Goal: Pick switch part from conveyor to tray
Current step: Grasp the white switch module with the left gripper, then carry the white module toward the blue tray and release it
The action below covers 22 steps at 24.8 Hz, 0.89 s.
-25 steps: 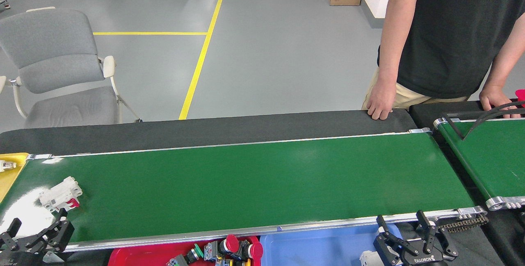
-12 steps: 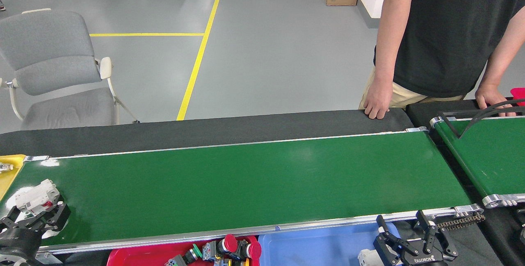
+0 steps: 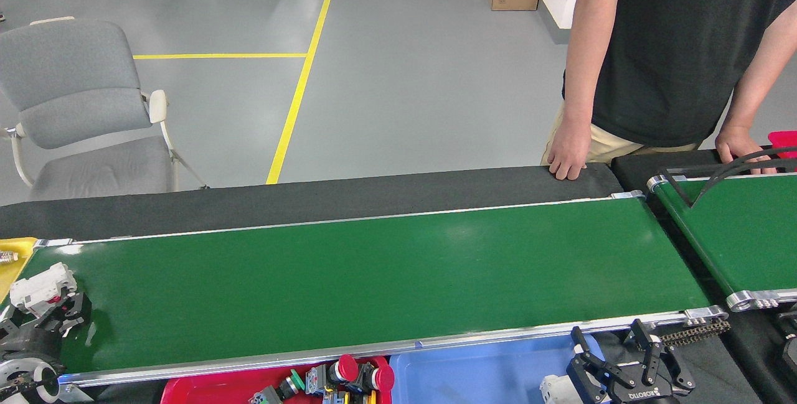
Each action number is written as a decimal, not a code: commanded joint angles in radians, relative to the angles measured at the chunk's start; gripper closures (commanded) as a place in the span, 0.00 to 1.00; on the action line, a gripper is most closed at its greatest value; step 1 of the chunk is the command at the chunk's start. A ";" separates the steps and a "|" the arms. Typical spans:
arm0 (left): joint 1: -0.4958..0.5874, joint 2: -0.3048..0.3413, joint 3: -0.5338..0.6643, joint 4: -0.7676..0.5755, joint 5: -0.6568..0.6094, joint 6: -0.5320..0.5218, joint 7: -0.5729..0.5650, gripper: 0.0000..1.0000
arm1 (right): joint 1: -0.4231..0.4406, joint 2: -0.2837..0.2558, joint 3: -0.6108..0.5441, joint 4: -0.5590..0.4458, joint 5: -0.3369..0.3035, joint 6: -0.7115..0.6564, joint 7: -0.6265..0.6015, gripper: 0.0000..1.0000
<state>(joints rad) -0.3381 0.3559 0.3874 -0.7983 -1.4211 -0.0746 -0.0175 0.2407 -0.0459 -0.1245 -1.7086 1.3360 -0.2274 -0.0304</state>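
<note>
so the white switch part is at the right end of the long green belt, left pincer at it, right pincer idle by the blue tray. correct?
Not quite: the head view shows the white switch part at the left end of the long green belt. The left pincer is at it, and the right pincer sits by the blue tray.

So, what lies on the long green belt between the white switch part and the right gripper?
Nothing: in the head view, the glossy green conveyor belt is bare between the white plastic switch part and the right gripper.
</note>
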 commanded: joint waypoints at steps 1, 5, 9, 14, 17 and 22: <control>-0.015 0.009 -0.004 -0.032 0.011 -0.007 0.017 0.92 | -0.009 -0.003 -0.004 -0.011 -0.003 0.003 -0.003 0.00; 0.060 -0.018 -0.015 -0.208 0.028 -0.133 0.017 0.93 | -0.009 -0.005 -0.011 -0.014 -0.003 0.006 -0.003 0.00; 0.238 -0.121 -0.038 -0.542 0.045 -0.360 -0.009 0.92 | -0.009 -0.002 -0.044 -0.022 -0.003 0.006 -0.003 0.00; 0.485 -0.281 -0.217 -0.921 0.036 -0.571 -0.058 0.90 | -0.009 -0.002 -0.061 -0.043 -0.004 0.006 -0.003 0.00; 0.490 -0.307 -0.393 -0.944 0.033 -0.570 -0.075 0.90 | -0.012 0.000 -0.063 -0.048 -0.004 0.006 -0.003 0.00; 0.485 -0.322 -0.573 -0.949 0.027 -0.554 -0.114 0.81 | -0.018 0.000 -0.063 -0.051 -0.004 0.006 -0.003 0.00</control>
<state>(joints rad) 0.1584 0.0400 -0.1662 -1.7315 -1.3930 -0.6334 -0.1270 0.2348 -0.0458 -0.1822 -1.7441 1.3347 -0.2221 -0.0303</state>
